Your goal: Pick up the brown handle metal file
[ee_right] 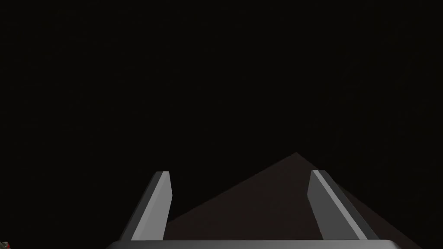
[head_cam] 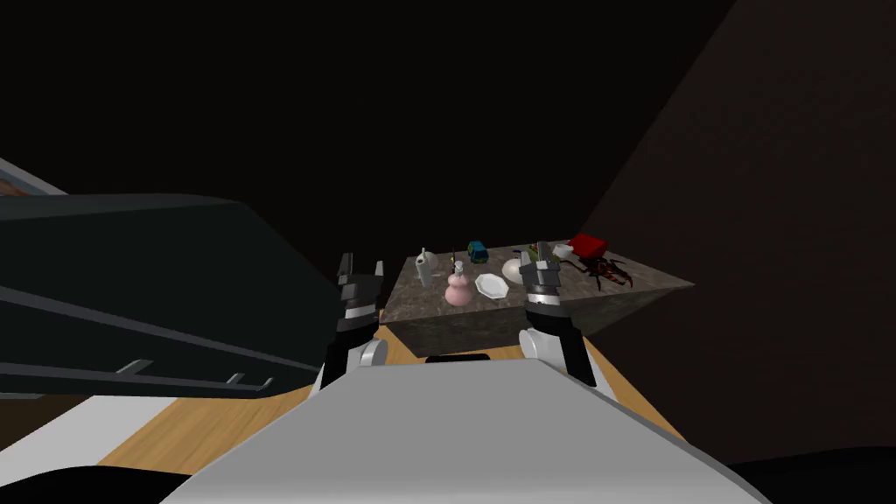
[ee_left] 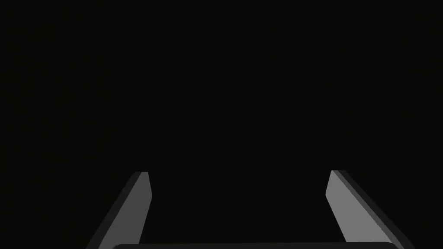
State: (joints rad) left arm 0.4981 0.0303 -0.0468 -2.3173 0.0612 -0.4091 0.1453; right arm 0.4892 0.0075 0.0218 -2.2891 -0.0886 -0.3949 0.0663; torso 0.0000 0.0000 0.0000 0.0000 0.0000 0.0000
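Ahead, cluttered mottled table (head_cam: 477, 325), dark wall (head_cam: 770, 227)

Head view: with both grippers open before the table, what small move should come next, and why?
Probably drive a little closer to the mottled dark grey table. The left gripper and right gripper both stand open and hold nothing, and the small things on the table are small from here but can be told apart.

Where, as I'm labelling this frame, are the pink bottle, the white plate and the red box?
Pink bottle (head_cam: 457, 293): head view, on its round lower bulb.
White plate (head_cam: 491, 285): head view, on its middle.
Red box (head_cam: 588, 244): head view, on its top face.
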